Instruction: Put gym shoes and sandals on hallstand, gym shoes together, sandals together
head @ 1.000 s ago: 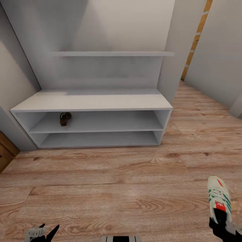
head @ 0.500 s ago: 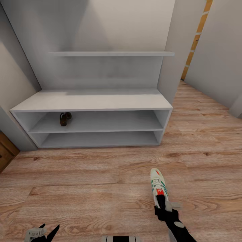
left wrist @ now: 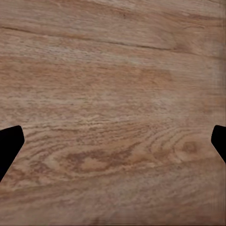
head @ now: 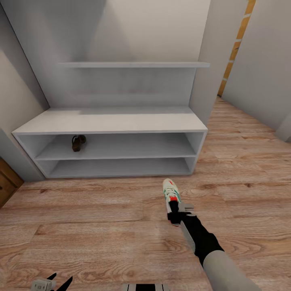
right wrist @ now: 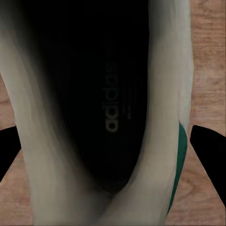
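My right gripper [head: 174, 211] is shut on the heel of one white gym shoe [head: 171, 191] with green stripes and a red tongue, held toe-forward above the corridor floor [head: 101, 226], a short way in front of the hallstand [head: 113, 121]. The right wrist view looks into the shoe's dark opening [right wrist: 108, 94], with my right gripper [right wrist: 113, 146] around it. One brown sandal [head: 78, 142] lies on the upper low shelf, at its left. My left gripper [head: 56, 281] hangs low at the near left; it [left wrist: 113, 141] stands open over bare planks.
A long wall shelf [head: 133, 64] runs above the bench top. A brown wooden unit [head: 6, 184] sits at the left edge beside the rack. Grey walls flank the rack, and the corridor continues to the far right [head: 250, 133].
My right arm has swung the gym shoe from the near right edge leftward and forward, closer to the rack. The left gripper and the sandal have stayed put.
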Robot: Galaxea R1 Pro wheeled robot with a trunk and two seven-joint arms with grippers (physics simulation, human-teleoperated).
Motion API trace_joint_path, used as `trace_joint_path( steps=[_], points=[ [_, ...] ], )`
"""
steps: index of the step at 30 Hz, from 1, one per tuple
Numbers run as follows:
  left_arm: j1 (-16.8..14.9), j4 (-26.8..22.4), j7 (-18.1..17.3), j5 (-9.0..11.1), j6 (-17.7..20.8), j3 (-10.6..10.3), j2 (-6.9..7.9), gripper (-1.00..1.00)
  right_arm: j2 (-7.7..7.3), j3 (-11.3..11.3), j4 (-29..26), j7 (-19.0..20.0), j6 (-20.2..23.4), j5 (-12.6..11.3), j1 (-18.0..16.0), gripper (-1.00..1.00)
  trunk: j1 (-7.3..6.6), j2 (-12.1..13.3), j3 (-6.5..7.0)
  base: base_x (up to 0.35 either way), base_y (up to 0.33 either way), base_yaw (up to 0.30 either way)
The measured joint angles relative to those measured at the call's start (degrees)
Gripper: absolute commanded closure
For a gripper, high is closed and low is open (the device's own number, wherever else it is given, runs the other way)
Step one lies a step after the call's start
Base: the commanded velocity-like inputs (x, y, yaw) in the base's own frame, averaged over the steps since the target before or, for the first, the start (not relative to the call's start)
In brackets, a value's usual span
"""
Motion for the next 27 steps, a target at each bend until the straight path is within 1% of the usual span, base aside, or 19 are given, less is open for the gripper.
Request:
trace_joint_path(
  steps=[1, 2, 3, 4, 5, 7, 8, 11, 23, 27],
  points=[
    [0.0, 0.0, -0.8, -0.4, 0.0, -0.1, 0.09, -1.00, 0.27, 0.0, 0.3, 0.0, 2.9, -0.2, -2.7, 1.00, 0.01, 0.0, 0.00, 0.000, 0.000, 0.000],
    [0.1, 0.1, -2.7, -1.2, 0.1, -0.2, 0.03, -1.00, 1.27, 0.0, 0.3, 0.0, 8.2, -0.7, -7.8, 1.00, 0.01, 0.0, 0.01, 0.000, 0.000, 0.000],
    [0.1, 0.1, -2.9, -1.5, 0.1, -0.2, -0.04, -1.00, 1.59, 0.0, -1.2, 0.0, 9.0, -0.1, -9.2, 1.00, 0.00, 0.0, 0.01, 0.000, 0.000, 0.000],
    [0.1, 0.1, -3.0, -1.7, 0.1, -0.2, -0.06, -1.00, 1.69, 0.0, -0.2, 0.0, 9.3, -0.2, -9.6, 1.00, 0.01, 0.0, -0.01, 0.000, 0.000, 0.000],
    [0.1, 0.1, -3.0, -2.2, 0.1, -0.2, -0.22, -1.00, 2.07, 0.0, -0.2, 0.0, 9.9, -0.2, -10.9, 1.00, 0.00, 0.0, 0.00, 0.000, 0.000, 0.000],
    [0.1, 0.1, -3.0, -2.3, 0.1, -0.1, -0.24, -1.00, 2.14, -0.1, -0.2, -0.1, 10.1, 0.0, -11.6, 1.00, 0.00, 0.0, 0.00, 0.000, 0.000, 0.000],
    [0.1, 0.1, -3.0, -2.4, 0.1, -0.1, -0.25, -1.00, 2.20, -0.1, -0.2, -0.1, 10.2, 0.1, -13.0, 1.00, 0.00, 0.0, 0.00, 0.000, 0.000, 0.000],
    [0.1, 0.0, -3.0, -2.4, 0.1, -0.1, -0.25, -1.00, 2.20, -0.2, 0.0, -0.1, 10.2, -0.1, -13.5, 1.00, 0.00, 0.0, 0.00, 0.000, 0.000, 0.000],
    [0.1, 0.1, -3.0, -2.4, 0.2, -0.1, -0.16, -1.00, 2.29, -0.1, -0.8, 0.0, 10.2, -0.1, -13.6, 1.00, 0.00, 0.0, 0.00, 0.000, 0.000, 0.000],
    [0.1, 0.0, -3.0, -2.4, 0.2, -0.1, -0.16, -1.00, 2.29, -0.1, -0.9, 0.0, 10.2, -0.1, -13.6, 1.00, 0.00, 0.0, 0.19, 0.000, 0.000, 0.000]
  ],
)
